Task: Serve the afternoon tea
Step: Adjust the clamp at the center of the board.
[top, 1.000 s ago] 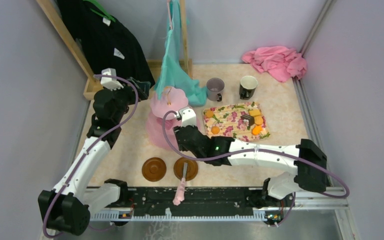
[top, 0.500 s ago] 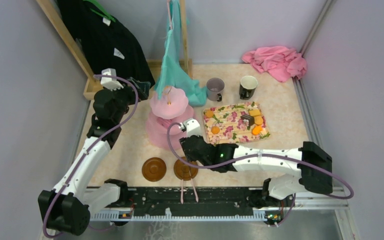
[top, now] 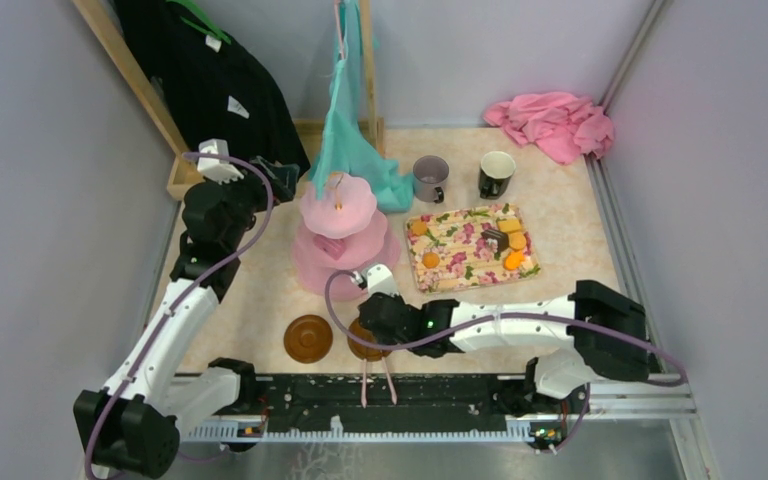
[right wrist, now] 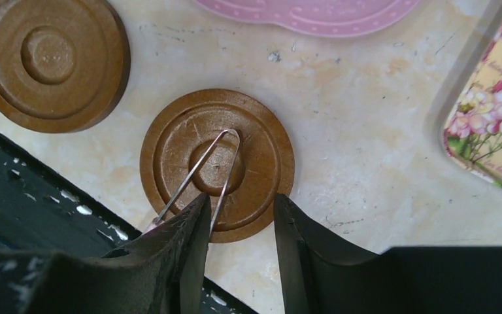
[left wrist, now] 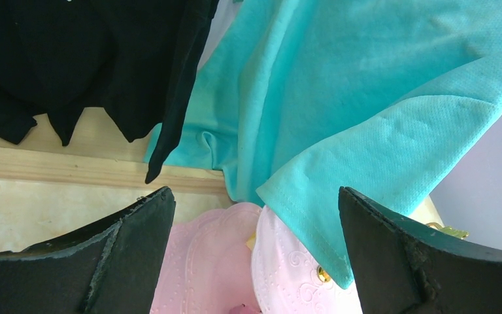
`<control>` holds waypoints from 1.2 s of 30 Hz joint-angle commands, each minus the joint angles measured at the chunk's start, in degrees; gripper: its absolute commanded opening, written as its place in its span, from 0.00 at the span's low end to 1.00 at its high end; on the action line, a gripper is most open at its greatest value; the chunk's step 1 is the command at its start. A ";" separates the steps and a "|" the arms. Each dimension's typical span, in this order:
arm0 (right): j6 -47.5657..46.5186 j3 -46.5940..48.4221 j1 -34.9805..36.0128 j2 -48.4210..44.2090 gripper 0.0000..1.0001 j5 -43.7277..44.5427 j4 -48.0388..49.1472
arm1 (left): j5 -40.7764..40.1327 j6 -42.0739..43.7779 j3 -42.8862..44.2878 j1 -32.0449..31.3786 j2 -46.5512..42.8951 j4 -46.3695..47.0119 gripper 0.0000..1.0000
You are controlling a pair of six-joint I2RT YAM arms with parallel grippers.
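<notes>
Now the Tea Things Sit Around the Pink Stand

The pink stand (top: 345,240) has three round tiers with wavy edges. The biggest tier is at the bottom and the smallest is on top. A little gold knob sticks up from the top tier.

Just to the right of the stand lies a flowered tray (top: 460,245) with the toy cakes (top: 513,260) on it. Five orange or yellow cakes and one dark brown cake can be counted. Any pink ones cannot be told from the pink flowers.

To the right of the stand and further back stand two mugs, both upright. The grey mug (top: 430,178) is closer to the stand. The black mug (top: 496,173), white inside, is further from it.

On the near side of the stand lie two brown discs. Each has ring grooves and a round bump in the middle. The left disc (right wrist: 49,62) has nothing on it. A thin metal loop (right wrist: 230,132) rests on the bump of the right disc (right wrist: 255,163).

The right gripper (right wrist: 240,199) hangs over the near edge of the right disc. Its fingers are partway apart and pinch nothing. The wire runs close by one finger, but it is too hard to tell if they touch.

The left gripper (left wrist: 255,196) is at the stand's left side. Its fingers are spread wide and hold nothing. The teal fabric (left wrist: 366,98) hangs beyond them.

There are small letters on the tray's rim and a white label on the black clothes (top: 210,90) behind the stand. Both are too small to read.
</notes>
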 commanded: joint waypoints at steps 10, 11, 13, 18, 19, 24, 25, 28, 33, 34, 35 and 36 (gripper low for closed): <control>2.72 -0.88 0.90 5.79 0.37 -3.24 4.53 | -0.06 -0.11 -0.90 0.23 -0.93 0.22 0.99; 2.74 -0.75 0.90 6.17 0.37 -3.43 4.69 | -0.10 -0.10 -0.95 0.23 -0.89 0.26 0.99; 2.56 -0.47 0.90 7.02 0.36 -3.56 4.98 | -0.17 -0.05 -1.02 0.23 -0.96 0.28 0.99; 2.17 0.16 0.78 9.07 0.34 -3.84 5.67 | -0.19 0.02 -1.22 0.23 -0.70 0.46 0.99; 2.11 0.18 0.66 9.55 0.33 -4.03 5.86 | -0.25 0.07 -1.22 0.23 -0.67 0.46 0.99; 1.77 -0.10 -0.14 10.41 0.25 -5.10 7.12 | -0.34 0.18 -1.32 0.23 -0.61 0.59 0.99; 1.63 -0.08 -0.22 10.48 0.23 -5.20 7.13 | -0.42 0.19 -1.32 0.23 -0.59 0.59 0.99; 1.40 -0.08 -0.48 10.51 0.17 -5.34 6.97 | -0.46 0.16 -1.38 0.23 -0.50 0.64 0.99; 1.36 0.06 -0.50 9.67 0.07 -5.03 6.25 | -0.52 0.16 -1.32 0.23 -0.31 0.66 0.99; 1.39 0.02 -0.51 9.29 0.06 -4.77 6.01 | -0.52 0.17 -1.29 0.23 -0.32 0.63 0.99; 1.37 0.01 -0.51 8.87 0.04 -4.55 5.76 | -0.50 0.15 -1.32 0.23 -0.33 0.63 0.99; 1.41 0.01 -0.51 8.22 0.03 -4.23 5.53 | -0.47 0.24 -1.24 0.23 -0.35 0.63 0.99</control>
